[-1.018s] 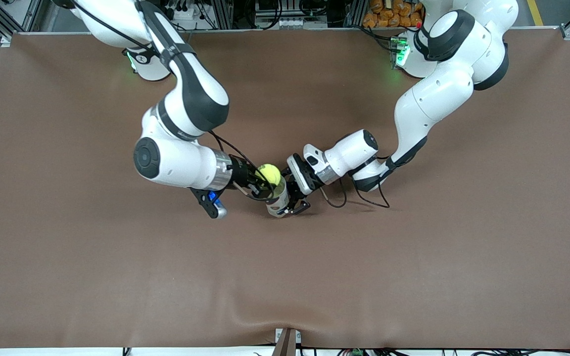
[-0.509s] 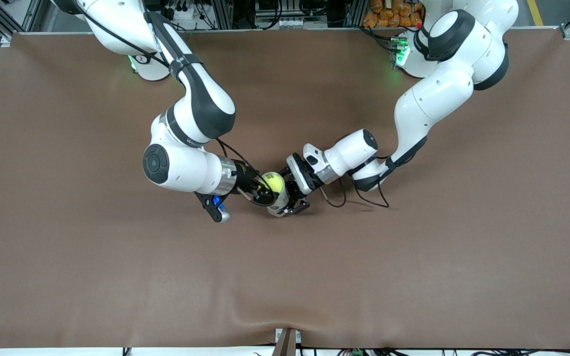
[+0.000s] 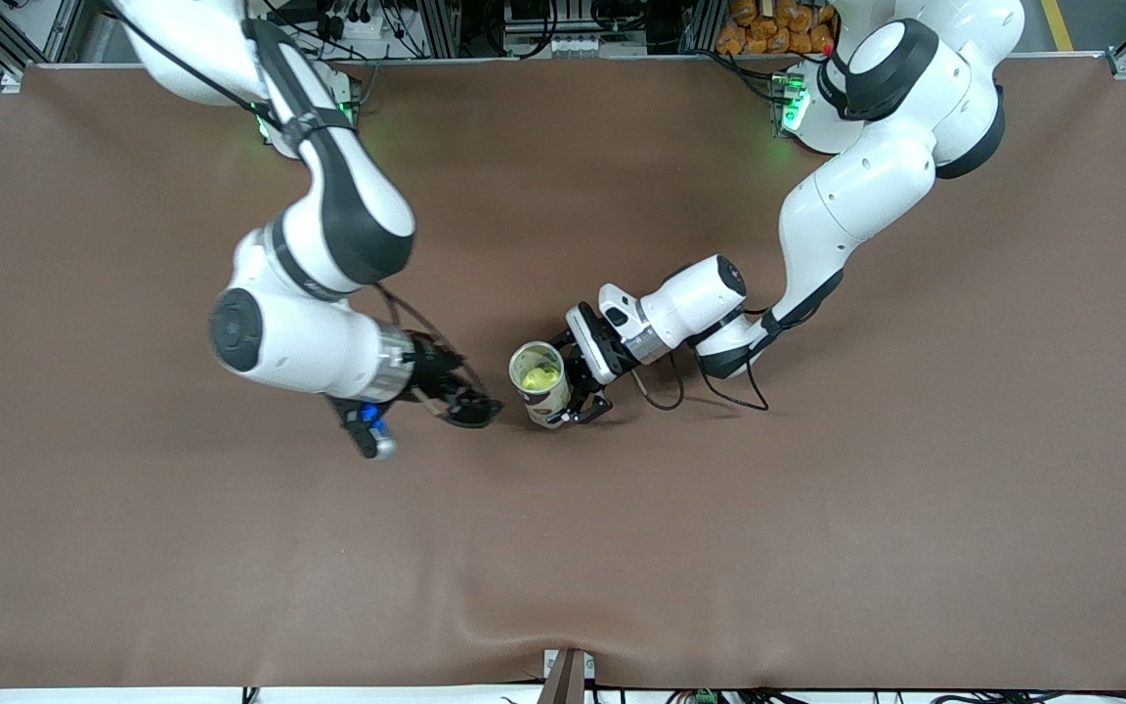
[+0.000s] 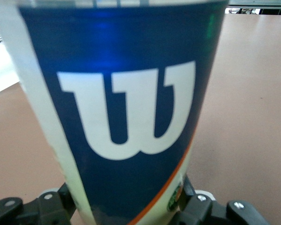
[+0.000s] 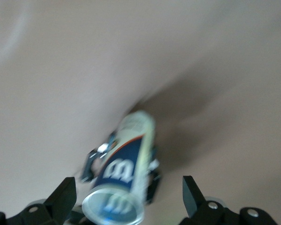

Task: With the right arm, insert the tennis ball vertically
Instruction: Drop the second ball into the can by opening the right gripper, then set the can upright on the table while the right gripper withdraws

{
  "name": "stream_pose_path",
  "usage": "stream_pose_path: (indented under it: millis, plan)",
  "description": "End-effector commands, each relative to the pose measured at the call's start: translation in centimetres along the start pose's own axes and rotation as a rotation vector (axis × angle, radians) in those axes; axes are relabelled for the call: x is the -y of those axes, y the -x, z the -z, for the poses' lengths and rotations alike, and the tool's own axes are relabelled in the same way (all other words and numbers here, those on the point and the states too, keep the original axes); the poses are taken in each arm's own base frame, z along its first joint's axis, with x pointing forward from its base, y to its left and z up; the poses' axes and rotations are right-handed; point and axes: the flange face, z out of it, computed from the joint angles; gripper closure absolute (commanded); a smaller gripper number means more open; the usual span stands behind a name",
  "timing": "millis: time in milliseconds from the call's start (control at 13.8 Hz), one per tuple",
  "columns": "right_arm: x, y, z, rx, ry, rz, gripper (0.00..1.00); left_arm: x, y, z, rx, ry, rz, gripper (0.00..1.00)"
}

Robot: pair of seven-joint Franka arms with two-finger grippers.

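Front view: the tennis ball (image 3: 540, 373) sits inside the can (image 3: 541, 382), which stands open end up at table centre.
Left gripper (image 3: 578, 387): clamped on the can's wall, at the can's 3 o'clock.
Right gripper (image 3: 470, 403): spread wide and empty, at the can's 9 o'clock.
Left wrist view: blue can wall (image 4: 126, 108) fills the view, between the fingers.
Right wrist view: fingers (image 5: 61, 199) wide apart; nothing between.
Handling: ball looks light and springy; I judge it easiest to grip across its middle.

We see a brown table (image 3: 817, 548) with a Wilson tennis ball can (image 3: 541, 384) standing upright on it, just left of the frame's center.
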Motion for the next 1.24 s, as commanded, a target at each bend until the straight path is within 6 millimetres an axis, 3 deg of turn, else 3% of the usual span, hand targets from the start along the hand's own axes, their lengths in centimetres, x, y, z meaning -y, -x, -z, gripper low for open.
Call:
stream_pose_path:
  millis: [0,218,509,800,945,1163]
  plan:
    - [-2.6,-2.0,1.1,-0.084,0.142,0.160,0.00,0.0,-0.4,0.5,-0.018,0.006,-0.007,0.00]
    - [-6.0,-5.4,2.7,-0.118,0.308,0.336,0.00,0.2,0.5,1.0,-0.005,0.010,0.006,0.00]
    - [-11.1,-8.0,7.0,-0.117,0.364,0.512,0.00,0.3,1.4,2.2,0.002,0.024,0.045,0.00]
    - [-17.3,-12.4,12.1,-0.106,0.363,0.636,0.00,0.6,2.6,3.6,0.012,0.035,0.078,0.00]
    - [-19.6,-13.0,14.3,-0.106,0.351,0.685,0.00,0.9,2.9,4.0,0.011,0.038,0.062,0.00]
    - [-21.5,-11.3,17.3,-0.130,0.331,0.726,0.00,1.8,3.7,5.0,0.014,0.035,0.050,0.00]
